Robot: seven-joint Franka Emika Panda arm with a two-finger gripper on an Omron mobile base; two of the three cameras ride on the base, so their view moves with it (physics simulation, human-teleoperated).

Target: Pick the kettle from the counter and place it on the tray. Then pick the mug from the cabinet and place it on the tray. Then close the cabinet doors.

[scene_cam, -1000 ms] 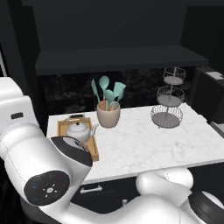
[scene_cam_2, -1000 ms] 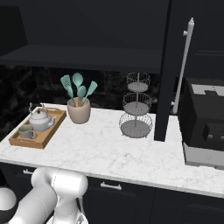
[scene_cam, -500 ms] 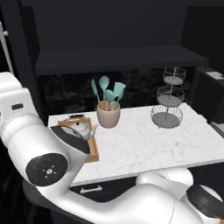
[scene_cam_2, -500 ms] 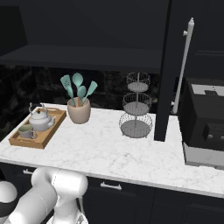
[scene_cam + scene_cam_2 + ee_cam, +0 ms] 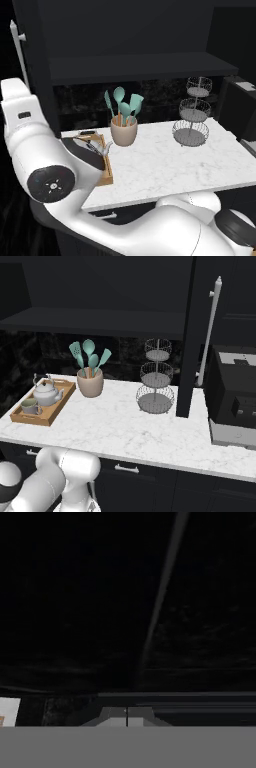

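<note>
The light-brown tray (image 5: 52, 413) lies at the left end of the marble counter (image 5: 130, 428). The pale kettle (image 5: 46, 393) and the small mug (image 5: 30, 405) both stand on it. In the left base view my arm covers most of the tray (image 5: 106, 172), and only the kettle's spout and a bit of its handle peek out. The black cabinet (image 5: 100, 318) stands open above: its right door (image 5: 192, 351) juts out with a silver bar handle (image 5: 210, 331), and the left door (image 5: 32, 75) stands at the far left. My gripper (image 5: 126, 716) is shut on nothing, facing a dark surface with a pale slanted streak.
A tan pot of teal utensils (image 5: 90, 383) stands beside the tray. A three-tier wire stand (image 5: 156, 381) is mid-counter, close to the open right door. A dark boxy appliance (image 5: 235, 401) fills the counter's right end. Dark drawers (image 5: 130, 476) run below.
In the left base view my arm has swung up and across, covering more of the tray. The left door's handle has come into view and shifted right. The right base view is unchanged but for a slight shift of my arm at the lower left.
</note>
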